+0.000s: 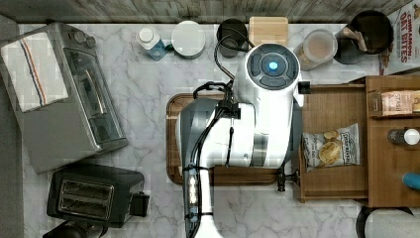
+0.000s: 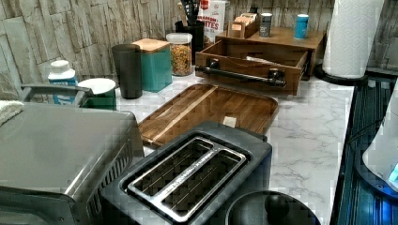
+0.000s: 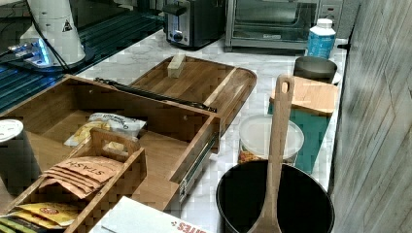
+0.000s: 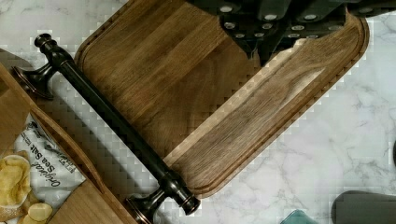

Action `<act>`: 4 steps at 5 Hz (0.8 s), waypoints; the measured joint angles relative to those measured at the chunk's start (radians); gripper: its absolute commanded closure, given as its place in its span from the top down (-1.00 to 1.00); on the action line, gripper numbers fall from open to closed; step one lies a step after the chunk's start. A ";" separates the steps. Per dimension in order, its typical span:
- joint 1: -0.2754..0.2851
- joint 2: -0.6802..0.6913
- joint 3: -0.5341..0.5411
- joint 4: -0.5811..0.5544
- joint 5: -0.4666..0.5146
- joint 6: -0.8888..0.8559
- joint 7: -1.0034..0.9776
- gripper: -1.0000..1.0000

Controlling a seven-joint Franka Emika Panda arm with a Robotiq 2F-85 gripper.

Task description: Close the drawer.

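Observation:
The drawer [image 1: 329, 106] is a shallow brown wooden box that stands pulled out from a low wooden cabinet [image 1: 391, 163] at the top view's right. A long dark bar handle [image 4: 112, 121] runs across its front panel [image 2: 244, 77]. A bag of chips [image 1: 331, 146] lies on the drawer's flat bottom [image 3: 160, 150]. My gripper [image 4: 266, 49] hangs above the dark serving tray [image 4: 187, 84], on the side of the handle away from the drawer, and touches nothing. In the top view the white arm [image 1: 262, 99] covers most of the tray.
The serving tray [image 2: 211, 108] lies right in front of the drawer, with a small wood block [image 3: 176, 65] on it. A toaster [image 1: 94, 196] and toaster oven [image 1: 64, 99] stand beyond it. Canisters [image 2: 155, 63] line the back wall. A paper towel roll [image 2: 352, 37] stands beside the cabinet.

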 measured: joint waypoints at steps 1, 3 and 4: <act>-0.001 0.004 -0.001 -0.002 -0.003 0.014 0.000 -1.00; 0.000 0.000 0.002 -0.044 -0.002 0.085 -0.030 -1.00; -0.003 -0.020 0.011 -0.137 -0.002 0.218 -0.175 -1.00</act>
